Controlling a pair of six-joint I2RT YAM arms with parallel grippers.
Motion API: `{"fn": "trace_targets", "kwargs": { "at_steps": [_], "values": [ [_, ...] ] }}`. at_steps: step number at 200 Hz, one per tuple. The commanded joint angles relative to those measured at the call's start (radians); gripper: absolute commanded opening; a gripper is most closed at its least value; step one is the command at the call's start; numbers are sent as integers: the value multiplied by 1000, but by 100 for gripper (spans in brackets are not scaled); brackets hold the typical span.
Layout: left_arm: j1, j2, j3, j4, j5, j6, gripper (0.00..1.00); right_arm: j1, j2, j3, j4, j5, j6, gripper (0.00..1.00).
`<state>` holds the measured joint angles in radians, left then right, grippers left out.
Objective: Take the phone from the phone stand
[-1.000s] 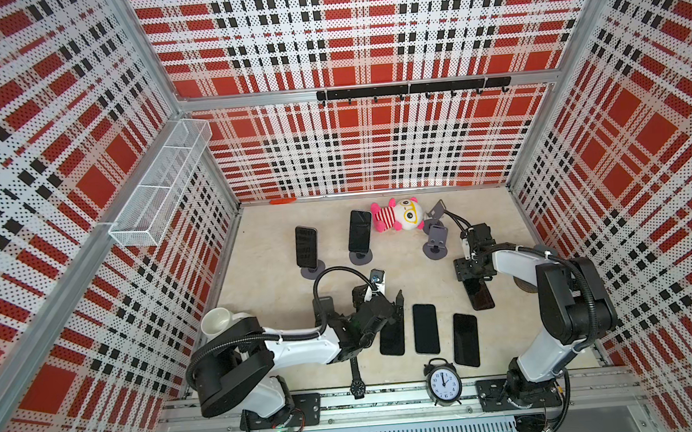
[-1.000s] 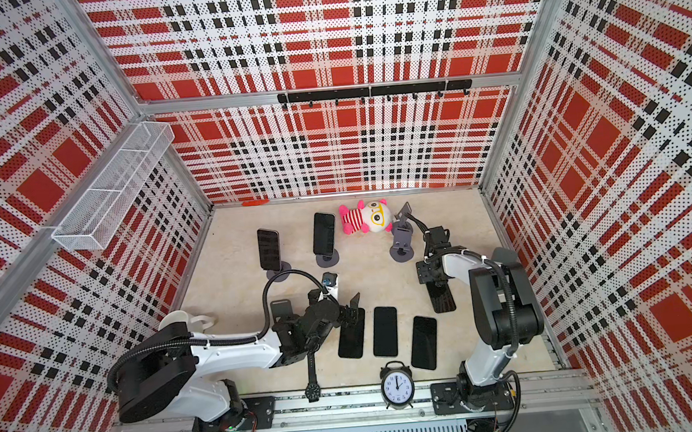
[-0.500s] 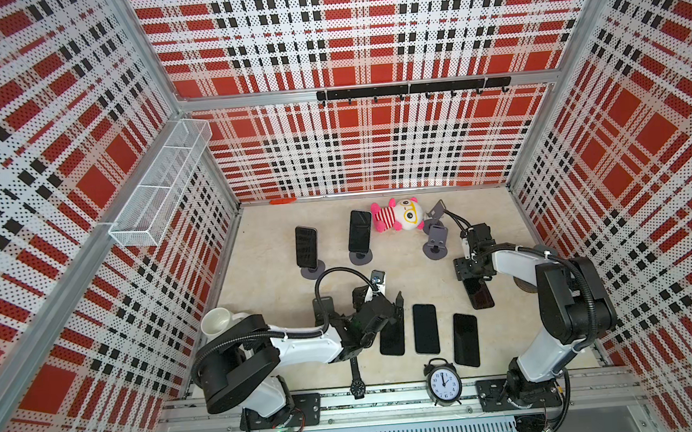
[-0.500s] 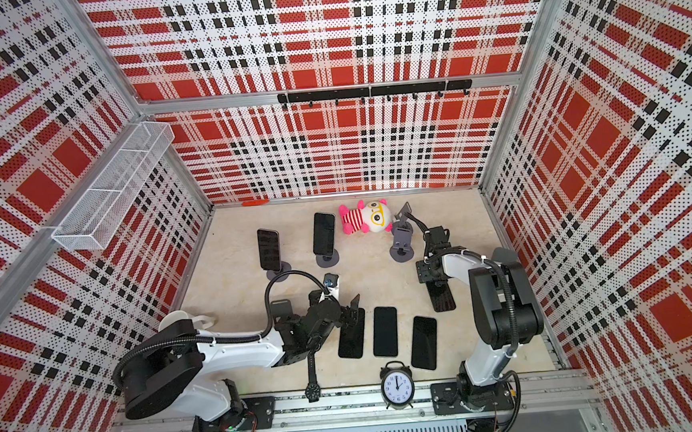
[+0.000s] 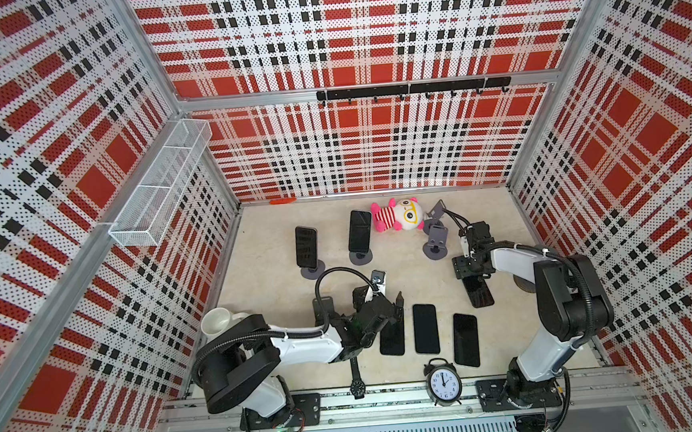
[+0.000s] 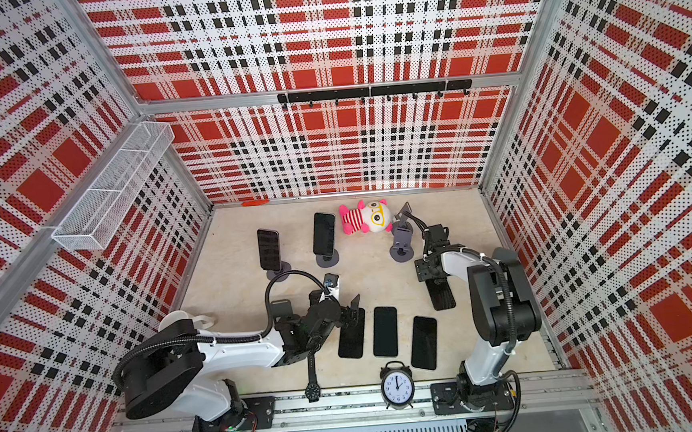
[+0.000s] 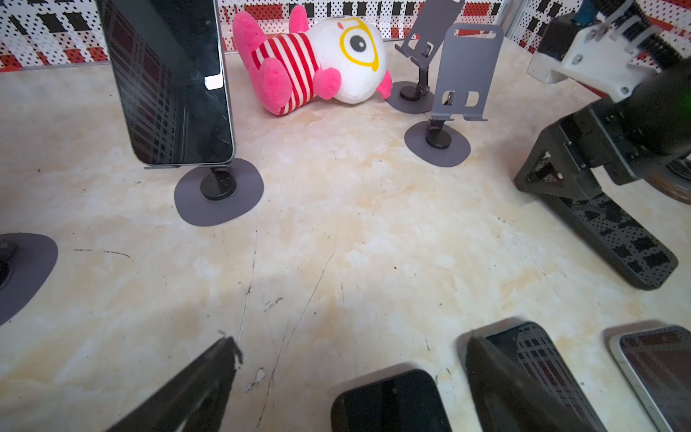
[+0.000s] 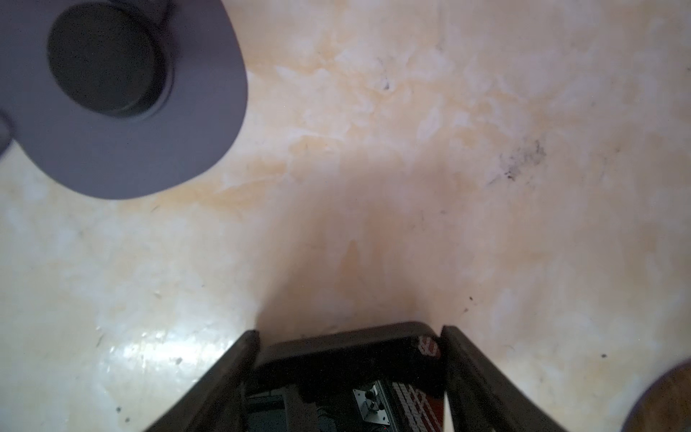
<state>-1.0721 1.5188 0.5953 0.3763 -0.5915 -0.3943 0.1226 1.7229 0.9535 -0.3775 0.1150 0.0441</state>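
Two dark phones stand on grey phone stands at the back: one phone further left, another phone nearer the toy. Two empty phone stands stand to the toy's right. My right gripper is low over a phone lying flat on the table. Its jaws stand on either side of that phone with a thin gap, open. My left gripper is open, just above the top end of a flat phone, holding nothing.
Two more phones lie flat near the front. A pink plush toy, an alarm clock, a wristwatch and a white mug are on the table. A wire basket hangs on the left wall.
The right jaws have widened slightly around the flat phone. Both arms have hardly moved.
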Motion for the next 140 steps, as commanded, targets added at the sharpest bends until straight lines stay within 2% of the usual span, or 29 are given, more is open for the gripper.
{"fn": "trace_targets", "kwargs": {
  "at_steps": [1, 140],
  "values": [
    [5, 10, 6, 21, -11, 11, 98, 5, 59, -2, -60, 12, -28, 78],
    [5, 24, 11, 21, -16, 12, 98, -19, 51, 12, -78, 5, -20, 79]
  ]
}}
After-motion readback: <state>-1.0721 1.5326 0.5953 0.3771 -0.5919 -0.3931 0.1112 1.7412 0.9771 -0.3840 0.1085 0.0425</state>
